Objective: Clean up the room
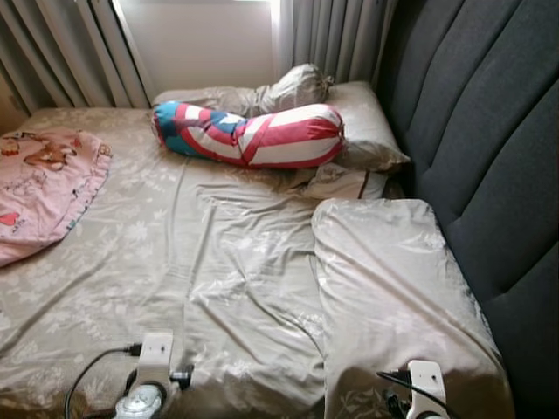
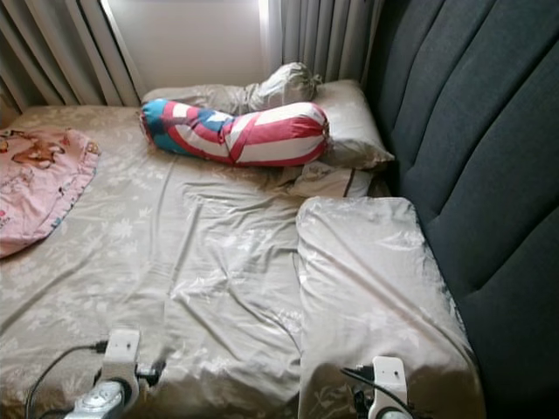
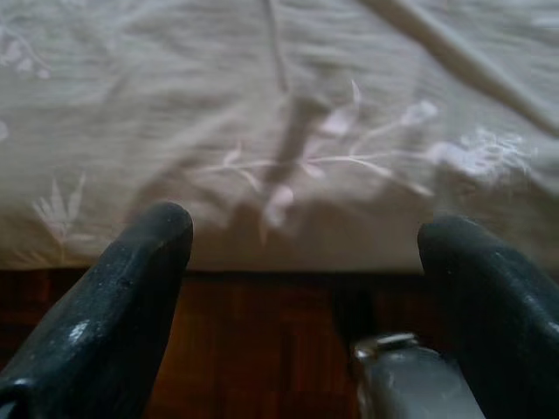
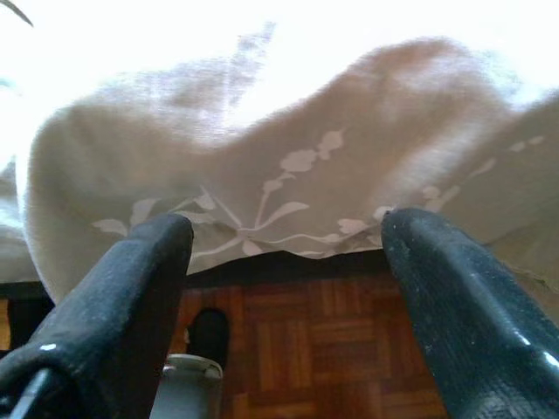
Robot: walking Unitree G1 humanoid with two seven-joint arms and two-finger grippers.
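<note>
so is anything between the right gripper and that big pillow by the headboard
Nothing visible. The right gripper is open at the bed's near edge, with the big pillow directly ahead and only its pale floral cover facing the fingers. The left gripper, also open, faces the bedsheet farther left.

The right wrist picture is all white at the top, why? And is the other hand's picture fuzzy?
In the right wrist view, strong light washes out the top of the pillow, leaving plain white glare. In the left wrist view, the flower-print bed sheet looks soft and blurry, while the black fingers are sharper. In the left eye view, the window is bright and the headboard stays dark.
</note>
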